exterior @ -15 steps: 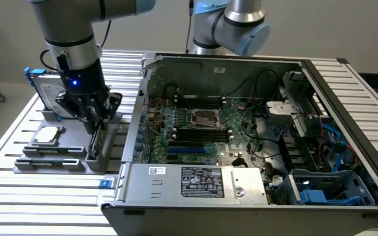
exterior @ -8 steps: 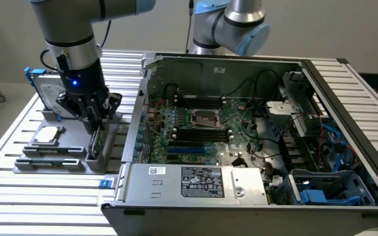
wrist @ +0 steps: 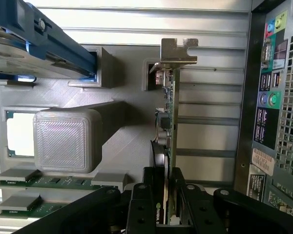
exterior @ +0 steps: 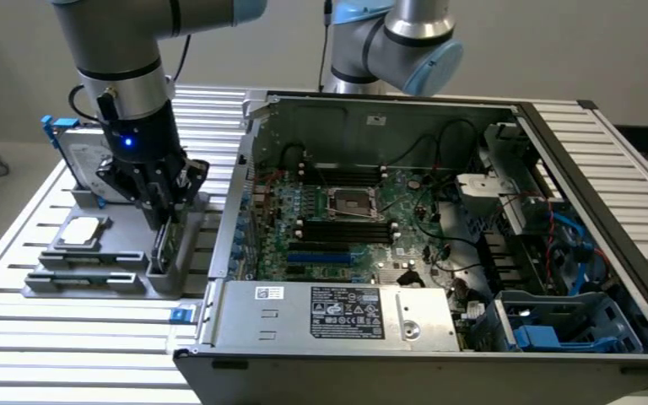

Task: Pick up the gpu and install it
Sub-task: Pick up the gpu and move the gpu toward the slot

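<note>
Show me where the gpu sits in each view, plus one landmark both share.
Exterior view: gpu stands on edge in the grey holder, on the exterior view's left of the computer case.
Wrist view: gpu edge-on, between the grey holder and the computer case.
Shared landmark: the blue-framed hard drive.

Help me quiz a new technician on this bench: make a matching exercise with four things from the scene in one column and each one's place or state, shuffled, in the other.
Things
1. gpu
2. hard drive
3. square module
4. computer case

Places or states
A. lying flat on the grey holder
B. open, with the motherboard showing
C. standing on edge in the holder, gripped by the pincer
D. upright in the holder, with a blue frame

Pairs: 1-C, 2-D, 3-A, 4-B
</note>
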Tool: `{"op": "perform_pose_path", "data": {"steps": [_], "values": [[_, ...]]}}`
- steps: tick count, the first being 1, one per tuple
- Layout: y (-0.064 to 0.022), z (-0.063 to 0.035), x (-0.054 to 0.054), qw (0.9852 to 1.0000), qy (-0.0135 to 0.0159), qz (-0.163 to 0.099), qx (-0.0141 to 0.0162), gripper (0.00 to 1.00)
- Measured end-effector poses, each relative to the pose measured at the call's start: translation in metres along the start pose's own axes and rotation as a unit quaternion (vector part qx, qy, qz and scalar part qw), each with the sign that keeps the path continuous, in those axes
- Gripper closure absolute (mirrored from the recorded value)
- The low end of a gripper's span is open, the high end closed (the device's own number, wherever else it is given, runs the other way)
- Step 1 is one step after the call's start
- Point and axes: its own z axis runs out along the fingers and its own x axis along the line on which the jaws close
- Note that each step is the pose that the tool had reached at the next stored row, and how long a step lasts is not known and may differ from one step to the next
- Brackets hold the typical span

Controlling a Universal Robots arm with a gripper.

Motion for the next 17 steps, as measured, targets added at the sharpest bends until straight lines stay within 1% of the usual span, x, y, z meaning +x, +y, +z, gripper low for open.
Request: {"op": "perform_pose_path", "data": {"steps": [7,10,15,17], "values": [[0.0000,0.0000,0.0000,1.0000,-0.0001,0.000,-0.0001,0.74],[0.0000,0.0000,0.0000,1.0000,-0.0004,0.000,-0.0014,0.74],[0.0000,-0.0004,0.0000,1.0000,-0.0011,0.000,-0.0046,0.74],[0.0000,-0.0012,0.0000,1.0000,-0.0010,0.000,-0.0053,0.74]]}}
